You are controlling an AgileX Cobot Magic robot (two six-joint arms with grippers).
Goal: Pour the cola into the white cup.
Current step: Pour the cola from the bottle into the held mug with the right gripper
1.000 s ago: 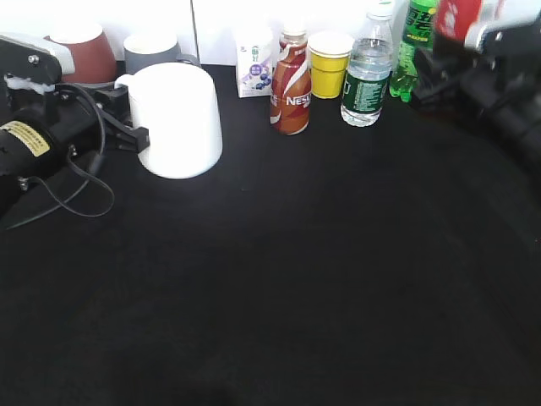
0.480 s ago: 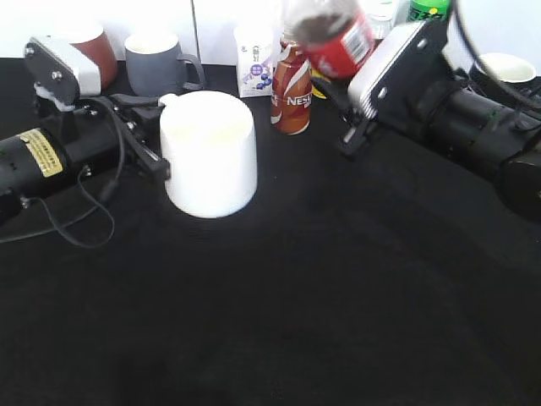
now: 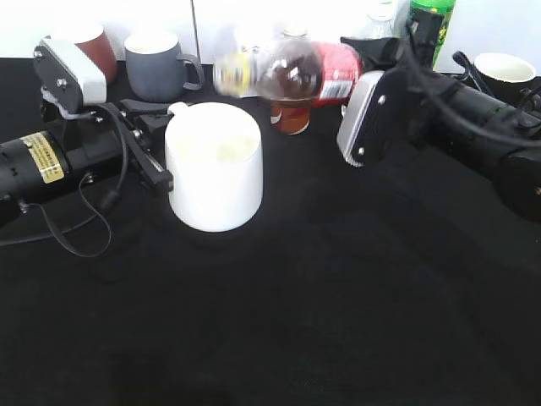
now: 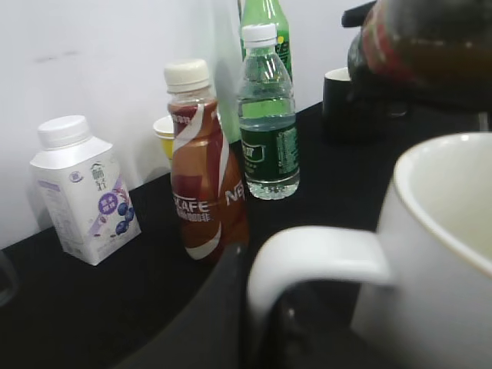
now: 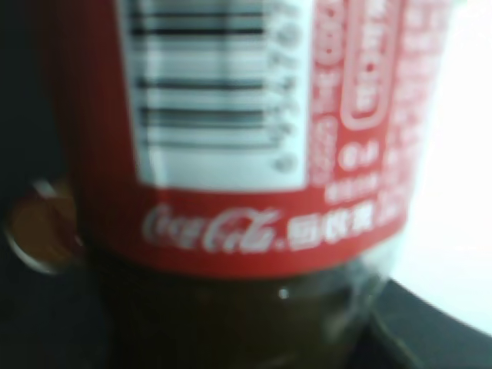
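The white cup (image 3: 214, 169) is held above the black table, left of centre. My left gripper (image 3: 161, 156) is shut on its loop handle (image 4: 319, 257); one dark finger (image 4: 207, 315) lies against the handle's outer side. My right gripper (image 3: 363, 80) is shut on the cola bottle (image 3: 296, 72), which lies almost level, its neck pointing left above the cup's rim. The red label (image 5: 254, 131) fills the right wrist view and hides the fingers. The bottle's dark body (image 4: 430, 46) shows above the cup (image 4: 446, 246) in the left wrist view.
Along the back stand a brown-red mug (image 3: 89, 42), a grey mug (image 3: 156, 63), a small carton (image 4: 84, 188), a Nescafe bottle (image 4: 204, 169), a yellow cup (image 4: 163, 131), a water bottle (image 4: 267, 115), a green soda bottle (image 3: 431, 25) and a black mug (image 3: 503, 68).
My right gripper has swung in from the far right and tipped the cola bottle from upright to almost level over the cup. My left gripper has drawn the cup right and forward.
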